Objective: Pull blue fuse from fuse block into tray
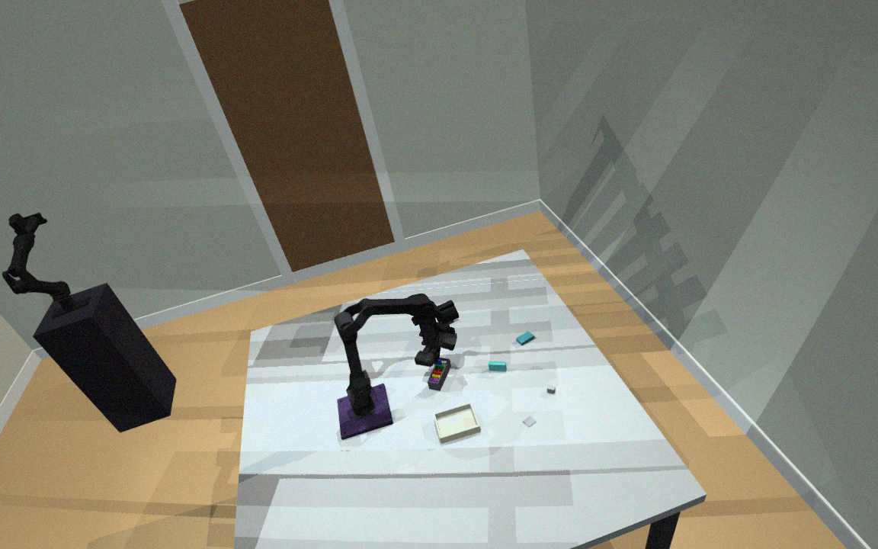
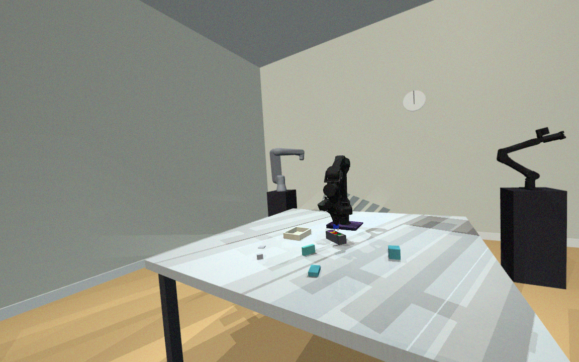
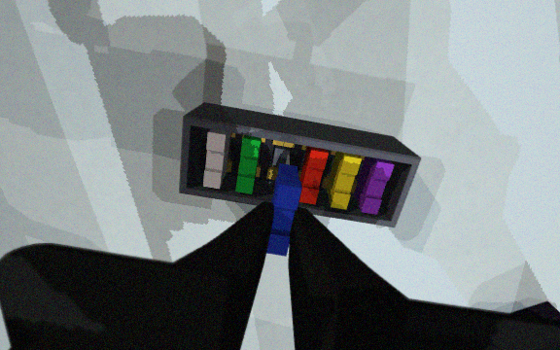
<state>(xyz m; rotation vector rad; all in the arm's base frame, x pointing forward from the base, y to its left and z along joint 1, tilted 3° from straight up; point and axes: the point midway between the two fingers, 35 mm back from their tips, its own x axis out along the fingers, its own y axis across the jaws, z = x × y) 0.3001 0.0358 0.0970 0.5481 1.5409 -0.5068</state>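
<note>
My gripper is shut on the blue fuse and holds it upright over the fuse block. In the wrist view, the fuse's slot between the green fuse and the red fuse shows empty, with gold contacts. The fuse's lower end appears just above the block; the exact gap is too small to tell. A white fuse, a yellow fuse and a purple fuse also stand in the block. The cream tray is empty.
Two teal blocks lie beyond the fuse block, and another teal block stands farther off. A small grey cube and a flat grey piece lie beyond the tray. My arm's purple base plate is beside the tray.
</note>
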